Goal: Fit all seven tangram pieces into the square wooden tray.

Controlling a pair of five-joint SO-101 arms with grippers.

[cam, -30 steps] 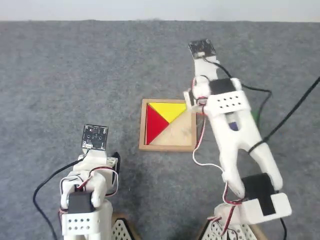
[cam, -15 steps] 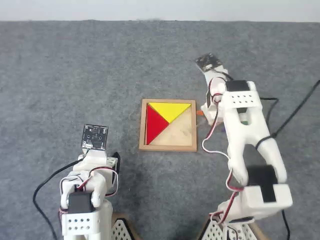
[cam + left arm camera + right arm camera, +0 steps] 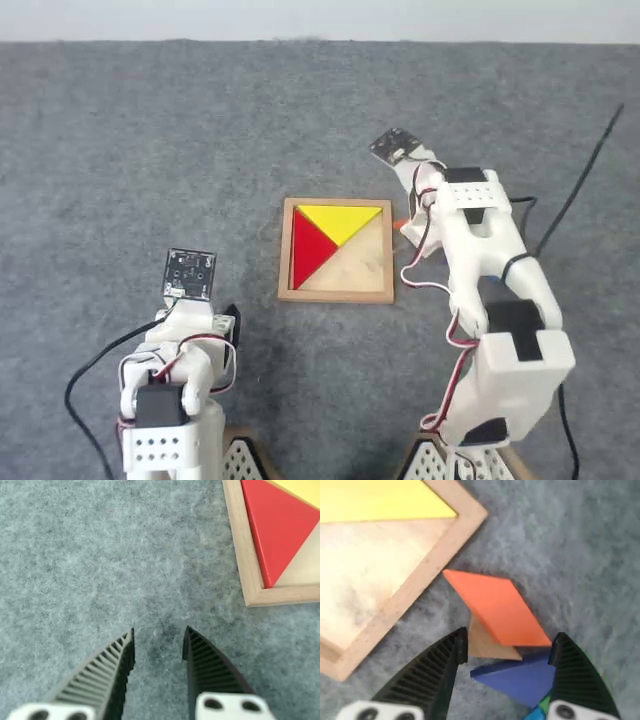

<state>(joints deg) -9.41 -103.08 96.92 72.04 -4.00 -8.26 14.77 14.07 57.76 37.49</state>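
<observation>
Moved: right arm [image 3: 478, 245] has drawn its forearm off the tray's right edge, and its wrist now sits by the tray's far right corner; the left arm, the tray and the pieces in it are as before.
Tray [image 3: 336, 296]: on the grey felt [image 3: 150, 140], between the two arms.
In tray: red triangle [image 3: 308, 250] on the left side and yellow triangle [image 3: 340, 218] on the far side, touching each other.
Right gripper [image 3: 510, 637]: wide open, its fingers on both sides of a small heap just right of the tray.
Heap: orange parallelogram [image 3: 497, 605] lies on top, one corner just beside the tray rim; it covers part of a tan piece [image 3: 485, 644] and a blue piece [image 3: 520, 677].
Left gripper [image 3: 159, 631]: a narrow gap, nothing in it, over felt near the tray's near left corner.
</observation>
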